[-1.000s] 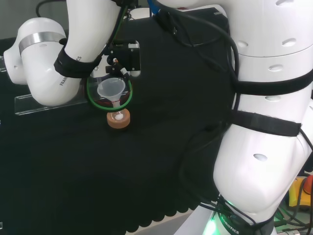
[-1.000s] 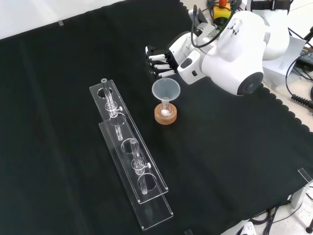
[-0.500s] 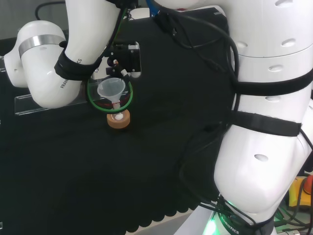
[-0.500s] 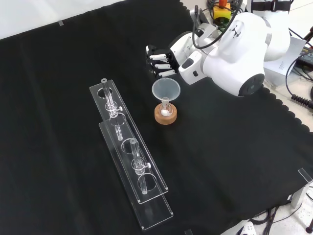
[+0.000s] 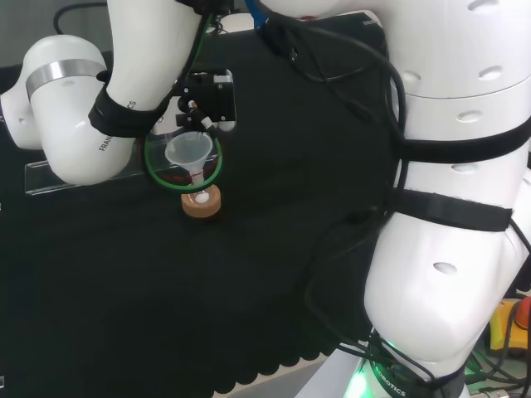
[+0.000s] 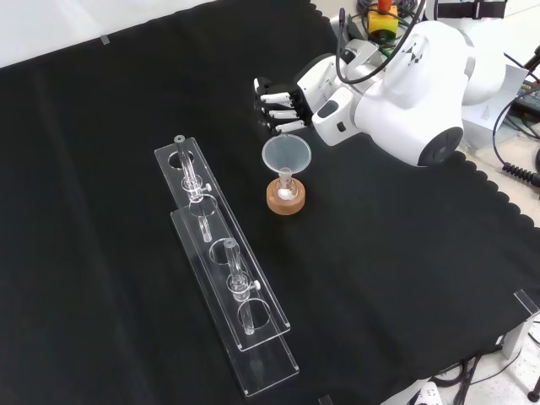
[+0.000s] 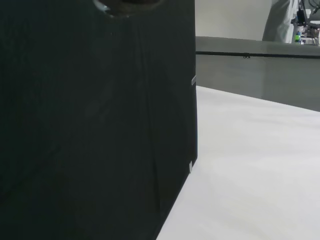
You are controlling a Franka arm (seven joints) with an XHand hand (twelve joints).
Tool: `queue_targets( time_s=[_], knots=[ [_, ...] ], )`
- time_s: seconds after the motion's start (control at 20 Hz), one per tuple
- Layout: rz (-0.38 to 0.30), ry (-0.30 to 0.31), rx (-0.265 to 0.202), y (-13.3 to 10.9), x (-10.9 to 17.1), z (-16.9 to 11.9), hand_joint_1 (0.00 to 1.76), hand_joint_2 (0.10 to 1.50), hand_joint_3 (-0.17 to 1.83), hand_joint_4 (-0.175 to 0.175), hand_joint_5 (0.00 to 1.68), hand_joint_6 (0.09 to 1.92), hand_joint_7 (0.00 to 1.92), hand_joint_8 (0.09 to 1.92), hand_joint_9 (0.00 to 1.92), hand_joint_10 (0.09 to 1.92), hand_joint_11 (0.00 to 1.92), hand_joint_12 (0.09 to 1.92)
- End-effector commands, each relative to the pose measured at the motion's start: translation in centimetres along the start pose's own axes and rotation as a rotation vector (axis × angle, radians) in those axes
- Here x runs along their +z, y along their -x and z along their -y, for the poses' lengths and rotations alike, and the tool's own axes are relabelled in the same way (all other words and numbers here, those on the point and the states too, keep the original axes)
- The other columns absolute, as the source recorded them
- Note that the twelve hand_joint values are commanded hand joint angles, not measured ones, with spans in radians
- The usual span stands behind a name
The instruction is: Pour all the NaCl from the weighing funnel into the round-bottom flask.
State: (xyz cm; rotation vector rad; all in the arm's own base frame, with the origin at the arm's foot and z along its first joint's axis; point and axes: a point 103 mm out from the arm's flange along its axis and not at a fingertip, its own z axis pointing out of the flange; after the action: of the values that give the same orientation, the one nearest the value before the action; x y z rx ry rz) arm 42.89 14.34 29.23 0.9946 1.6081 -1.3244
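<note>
In the head view, a clear funnel [image 5: 188, 150] stands with its stem in the neck of a small round-bottom flask [image 5: 201, 198], which sits on a cork ring [image 5: 202, 206] on the black-clothed worktop [image 5: 274, 274]. A little white shows at the flask's mouth (whether that is salt cannot be told). Just above the funnel, part of the hand [image 5: 206, 98] shows dark under the arm's white link.

In the front view, the hand [image 6: 276, 104] hangs just beyond the funnel [image 6: 287, 154], apart from it, its fingers [image 6: 274, 98] loosely bent and closed on the weighing funnel. The flask [image 6: 286, 191] on its cork ring [image 6: 286, 201] holds some white at the bottom. To the left lie two clear racks [image 6: 221, 261] carrying small glass pieces, untouched.

The wrist view shows dark cloth [image 7: 95, 125] and pale floor beyond.

By this showing the hand carries the weighing funnel, but pouring may be finished, under way or not begun; the pictures cannot settle which.
</note>
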Motion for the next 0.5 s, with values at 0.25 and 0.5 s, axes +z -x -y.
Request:
queue_targets(
  time_s=[0.25, 0.5],
  knots=[
    [-0.084, 0.026, 0.011, 1.0, 0.2, 0.2, 1.09, 1.11, -0.17, 0.161, 1.17, 0.72, 1.19, 0.42, 1.31, 0.2, 0.84, 1.02],
    [-0.205, 0.019, 0.023, 2.3, -0.3, 0.7, 1.09, 1.11, -0.17, 0.163, 1.17, 0.72, 1.19, 0.42, 1.31, 0.2, 0.84, 1.02]
  ],
)
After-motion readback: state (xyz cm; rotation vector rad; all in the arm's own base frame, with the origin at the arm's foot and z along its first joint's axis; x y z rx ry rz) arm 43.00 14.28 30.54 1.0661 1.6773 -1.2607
